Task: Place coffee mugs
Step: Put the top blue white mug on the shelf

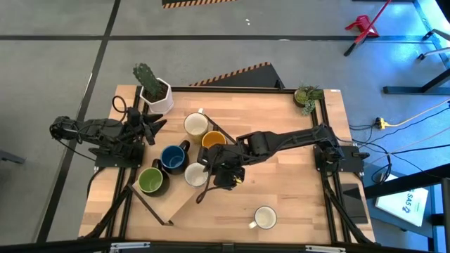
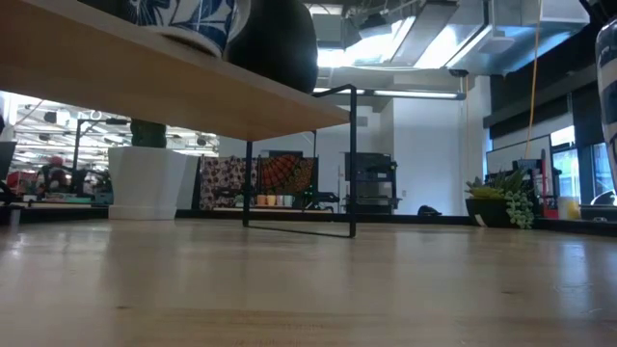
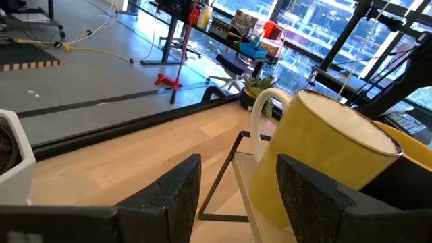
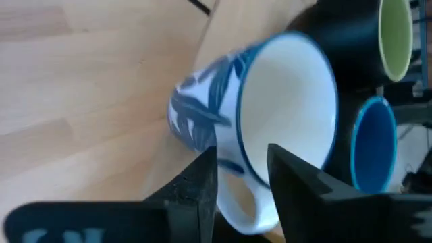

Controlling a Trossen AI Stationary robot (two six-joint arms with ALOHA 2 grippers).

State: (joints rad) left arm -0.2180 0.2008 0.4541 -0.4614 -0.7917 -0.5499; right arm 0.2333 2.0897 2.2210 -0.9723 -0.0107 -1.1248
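A slanted low wooden shelf (image 1: 172, 200) on a black frame carries five mugs standing on their bases: cream (image 1: 195, 125), yellow-orange (image 1: 213, 139), dark blue (image 1: 172, 157), green (image 1: 150, 180), and white with blue leaves (image 1: 195, 174). Another white mug (image 1: 265, 218) stands on the table, near right. My right gripper (image 4: 241, 185) is open over the leaf mug (image 4: 270, 128). One finger is inside its rim and one outside, above the handle (image 4: 250, 209), with a gap on both sides. My left gripper (image 3: 239, 202) waits open at the table's left, facing the cream mug (image 3: 324, 155).
A white pot with a cactus (image 1: 156, 91) stands at the far left corner, and a small green plant (image 1: 307, 95) at the far right corner. The shelf's black frame (image 2: 349, 159) stands up from the table. Bare wood lies near the front edge.
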